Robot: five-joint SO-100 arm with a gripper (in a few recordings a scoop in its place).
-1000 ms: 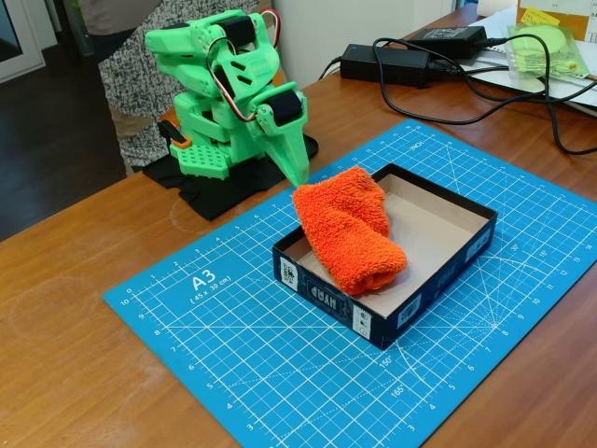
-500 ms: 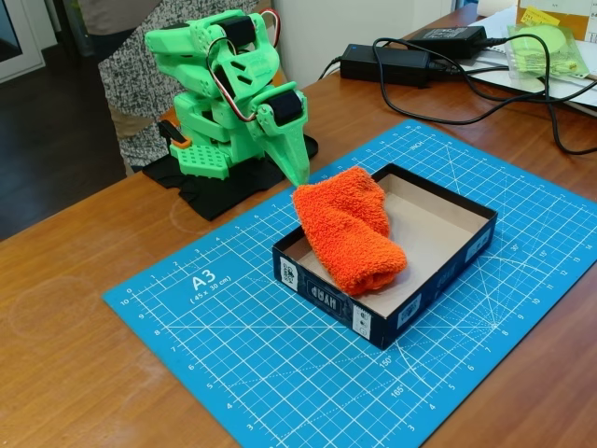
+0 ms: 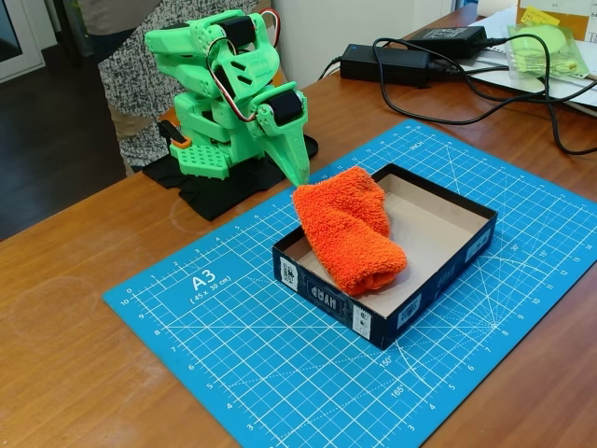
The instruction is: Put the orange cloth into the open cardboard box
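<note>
Far left of the fixed view: green arm (image 3: 229, 93) folded down on its black base pad, wrist tucked low. Its gripper (image 3: 297, 161) points down and right, the tapered tip ending just beside the upper left end of the orange cloth (image 3: 347, 230). From this angle the fingers read as one wedge; no gap visible, and I cannot tell whether they are pressed together or slightly parted. Nothing is pinched between them as far as can be seen; whether the tip touches the terry pile or hangs just clear of it is not resolvable.

Centre: the cloth lies to the right of and below the fingertip. It is a thick rolled bundle, long axis running diagonally from the box's far-left corner toward the near wall. Its upper end bulges over the left rim; the lower end rests on the pale floor inside.

The open cardboard box (image 3: 438, 271) sits on the blue cutting mat (image 3: 187, 308), dark outside, beige inside. Contents: the cloth alone, filling the left half; the right half of the floor is bare.

Judgement: placement looks essentially complete. The only remaining question is the overhanging end; any further move would be a nudge rightward, into the box.

Right, behind the mat: power adapters and black cables (image 3: 466, 84) on the wooden table (image 3: 75, 373), well apart from the work.
</note>
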